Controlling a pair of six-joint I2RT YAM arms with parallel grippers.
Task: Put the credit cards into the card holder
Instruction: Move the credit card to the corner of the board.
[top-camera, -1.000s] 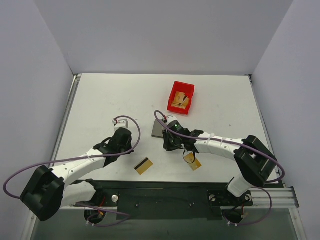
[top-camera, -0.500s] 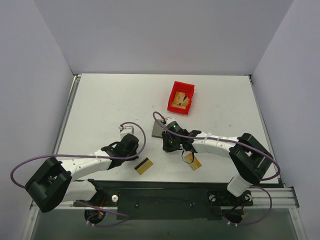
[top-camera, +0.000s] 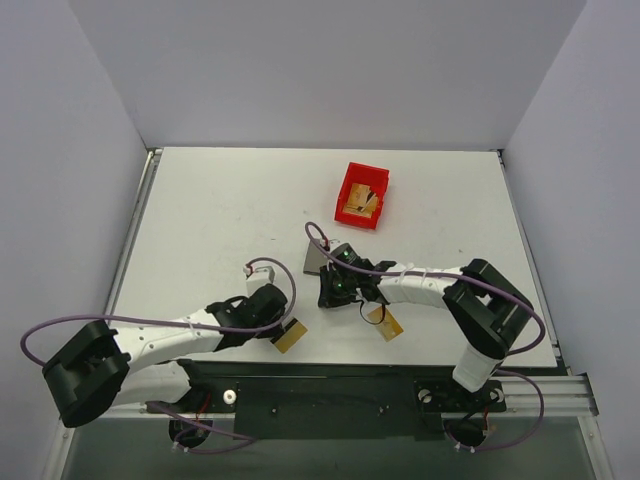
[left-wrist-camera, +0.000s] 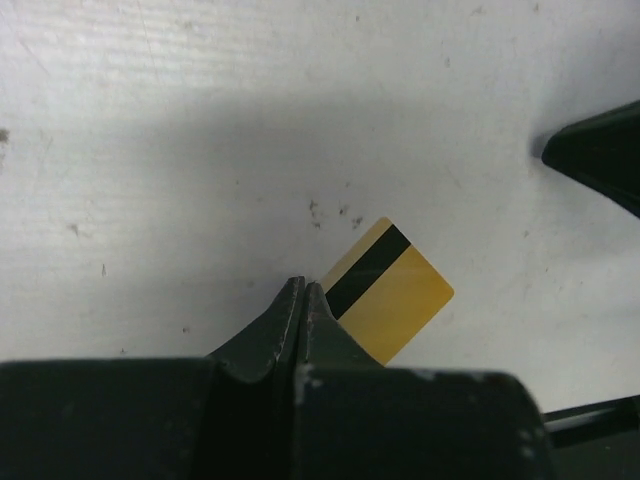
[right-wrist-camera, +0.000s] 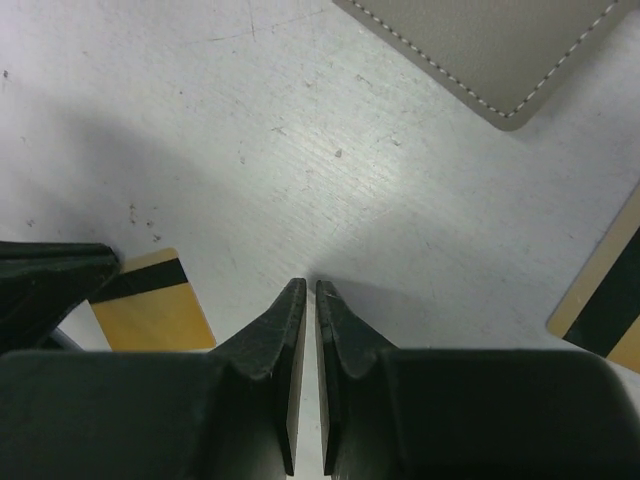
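Observation:
One gold credit card (top-camera: 290, 335) (left-wrist-camera: 392, 296) with a black stripe lies flat near the table's front edge. My left gripper (top-camera: 280, 322) (left-wrist-camera: 303, 286) is shut and empty, its tips at the card's striped left corner. A second card (top-camera: 389, 324) (right-wrist-camera: 606, 300) lies to the right, under the right arm's cable. The grey card holder (top-camera: 314, 258) (right-wrist-camera: 490, 50) lies closed, partly under my right gripper (top-camera: 328, 296) (right-wrist-camera: 310, 285). That gripper is shut on nothing, over bare table between the two cards. The first card (right-wrist-camera: 152, 308) shows at its lower left.
A small red bin (top-camera: 362, 195) with tan pieces inside stands behind the holder. The right gripper's dark tip (left-wrist-camera: 600, 150) shows at the right edge of the left wrist view. Purple cables loop over both arms. A black rail runs along the near edge.
My left arm has swung toward the near edge, bringing its shut gripper to the striped card. The right gripper has shifted slightly left and closed a little more.

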